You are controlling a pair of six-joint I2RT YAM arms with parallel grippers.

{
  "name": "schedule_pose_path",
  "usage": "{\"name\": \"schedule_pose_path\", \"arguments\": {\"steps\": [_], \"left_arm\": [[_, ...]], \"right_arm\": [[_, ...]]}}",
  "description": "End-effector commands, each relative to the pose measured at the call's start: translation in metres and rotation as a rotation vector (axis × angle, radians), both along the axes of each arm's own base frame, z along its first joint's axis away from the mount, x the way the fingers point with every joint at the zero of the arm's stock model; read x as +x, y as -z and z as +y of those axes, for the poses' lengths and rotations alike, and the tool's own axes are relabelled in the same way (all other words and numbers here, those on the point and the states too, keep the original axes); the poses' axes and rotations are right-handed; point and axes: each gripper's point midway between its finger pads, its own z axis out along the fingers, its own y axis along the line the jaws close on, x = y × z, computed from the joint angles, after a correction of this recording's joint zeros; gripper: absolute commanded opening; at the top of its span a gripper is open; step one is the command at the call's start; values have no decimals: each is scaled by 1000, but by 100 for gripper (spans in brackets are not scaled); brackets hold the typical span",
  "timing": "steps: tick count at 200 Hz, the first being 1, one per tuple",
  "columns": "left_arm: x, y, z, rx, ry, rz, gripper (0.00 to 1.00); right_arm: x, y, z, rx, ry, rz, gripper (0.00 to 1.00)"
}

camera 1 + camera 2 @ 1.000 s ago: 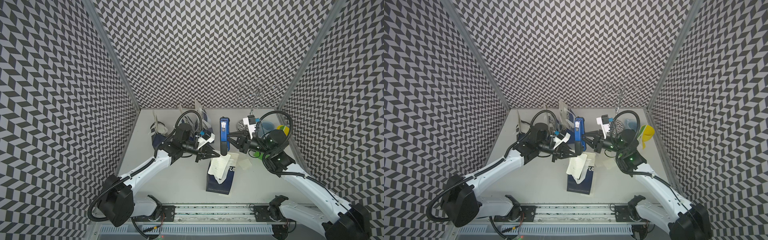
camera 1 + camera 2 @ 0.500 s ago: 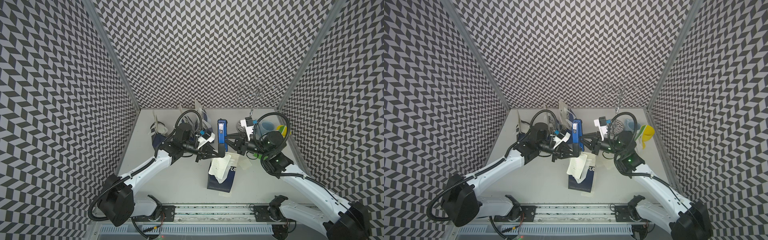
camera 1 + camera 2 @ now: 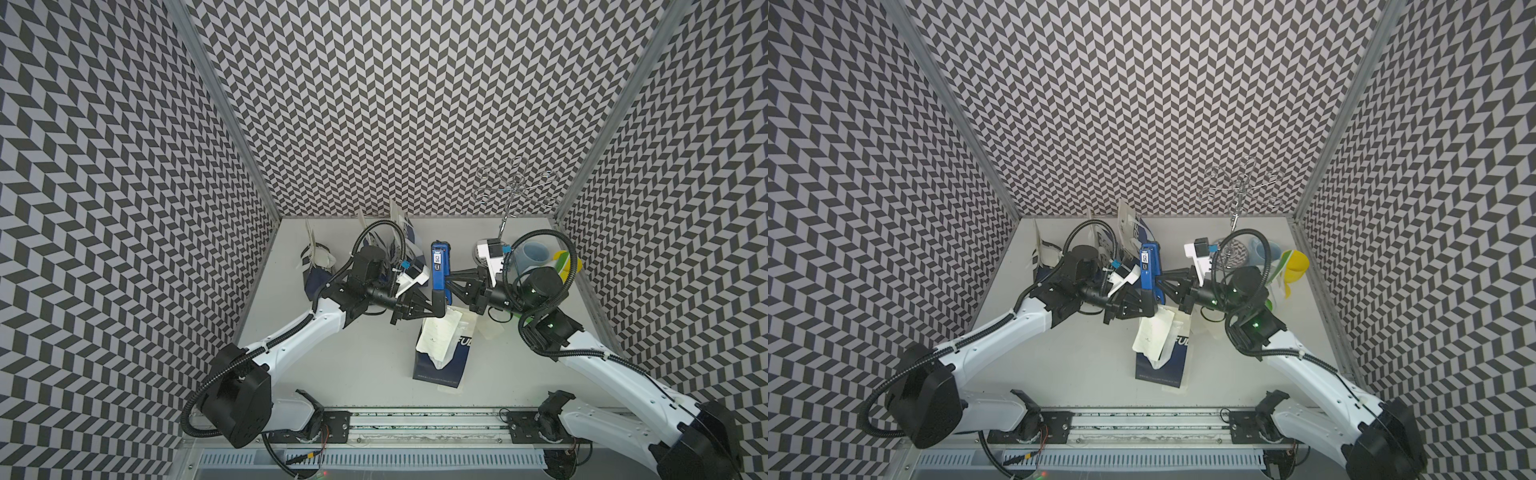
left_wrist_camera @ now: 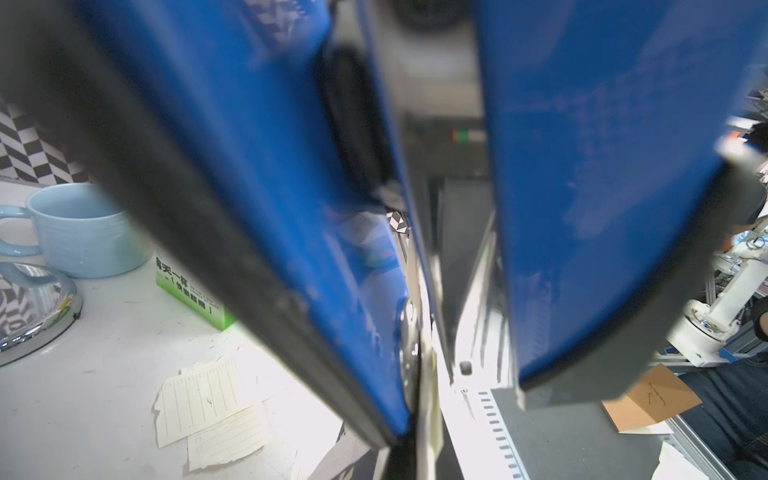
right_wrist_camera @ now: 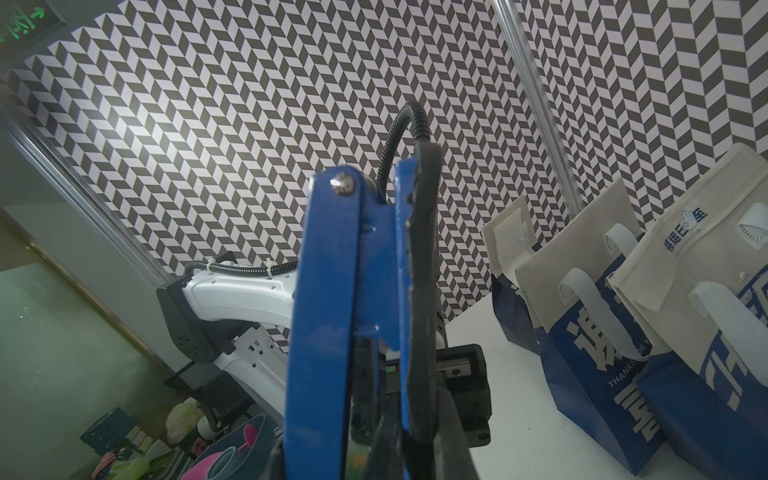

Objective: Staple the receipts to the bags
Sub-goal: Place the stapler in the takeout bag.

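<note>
A blue stapler (image 3: pixel 439 266) stands tilted above the table in both top views and fills both wrist views (image 5: pixel 353 311). My left gripper (image 3: pixel 437 306) is shut on the top edge of a bag. From the opposite side, my right gripper (image 3: pixel 448 277) is shut on the stapler's middle. Under the stapler's mouth the dark blue bag (image 3: pixel 444 365) hangs with a cream receipt (image 3: pixel 436 338) on it. The receipt's upper edge (image 4: pixel 428 415) reaches up between the stapler's arms. Two loose receipts (image 4: pixel 199 395) lie on the table beside it. More blue bags (image 5: pixel 582 316) stand at the back left.
A green and white bag (image 4: pixel 191 286), a pale blue mug (image 3: pixel 534 253) and a yellow cup (image 3: pixel 1295 266) crowd the back right. A wire mug tree (image 3: pixel 515 189) on a chrome base (image 4: pixel 33 320) stands there too. Patterned walls close in three sides.
The right gripper has slid left, and the stapler has shifted slightly left with it. The left arm has barely moved. Both grippers stayed shut.
</note>
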Motion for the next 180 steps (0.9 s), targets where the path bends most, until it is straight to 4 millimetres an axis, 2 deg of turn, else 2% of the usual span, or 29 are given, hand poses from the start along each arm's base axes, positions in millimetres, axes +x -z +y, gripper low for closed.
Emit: {"name": "schedule_pose_path", "arguments": {"steps": [1,34,100,141,160,180], "left_arm": [[8,-24,-1,-58,-10,-77,0],[5,-32,1,-77,12,-86,0],[-4,-45,6,-116,31,-135,0],[-11,-58,14,-206,-14,-282,0],[-17,-68,20,-289,-38,-383,0],[-15,-74,19,-315,-38,-412,0]], "right_arm": [[-17,-4,4,7,-39,-63,0],[-13,12,4,-28,-22,-47,0],[-9,28,4,-78,0,-56,0],[-11,43,4,-150,-8,-69,0],[-6,50,2,-197,21,-75,0],[0,53,-2,-247,69,-103,0]]}}
